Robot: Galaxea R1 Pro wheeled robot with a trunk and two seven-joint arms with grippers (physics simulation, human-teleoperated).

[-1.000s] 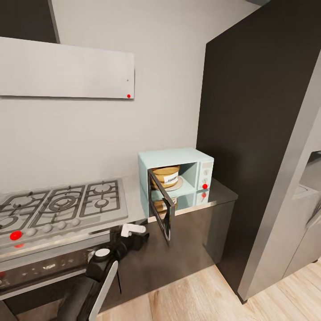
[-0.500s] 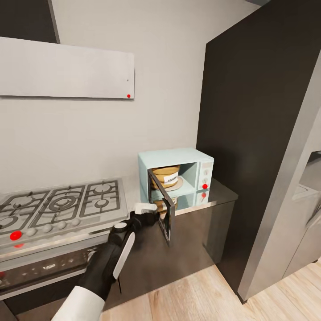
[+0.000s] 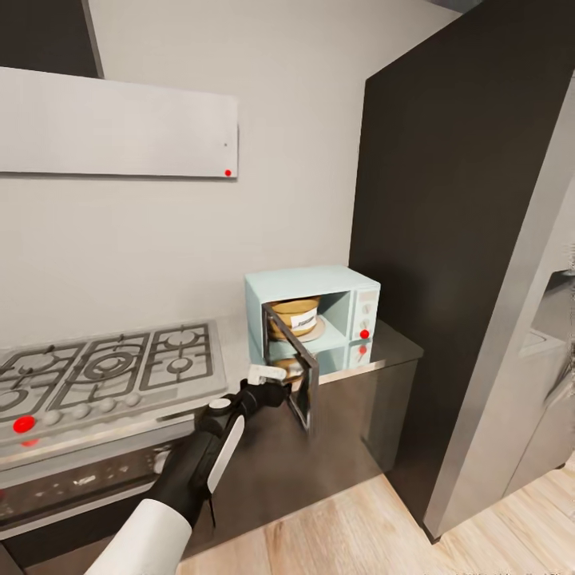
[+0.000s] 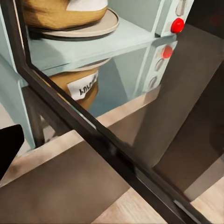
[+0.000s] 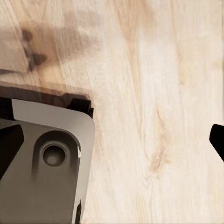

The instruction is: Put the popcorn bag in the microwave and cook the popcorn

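Note:
The pale mint-blue microwave (image 3: 313, 313) stands on the glossy grey countertop (image 3: 393, 350), its dark-framed glass door (image 3: 292, 374) hanging part-way open. Inside, on a round plate (image 4: 91, 30), sits the tan popcorn bag (image 3: 293, 314) with its white label; the left wrist view looks through the glass at the same bag (image 4: 56, 13). My left gripper (image 3: 267, 380) is open, right at the door's outer face; one dark fingertip (image 4: 8, 148) shows at the picture's edge. My right gripper (image 5: 112, 142) hangs open over the wooden floor. No popcorn kernels show.
A steel gas hob (image 3: 104, 367) with grey grates lies left of the microwave, a dark built-in oven (image 3: 80, 479) below it. A tall dark-sided fridge (image 3: 447, 239) stands close on the right. The countertop mirrors the bag (image 4: 77, 86). My base (image 5: 44, 163) shows over the floor.
My left arm has risen from below the counter edge and reached forward to the door. The door looks swung slightly further toward the microwave. The head view has shifted a little.

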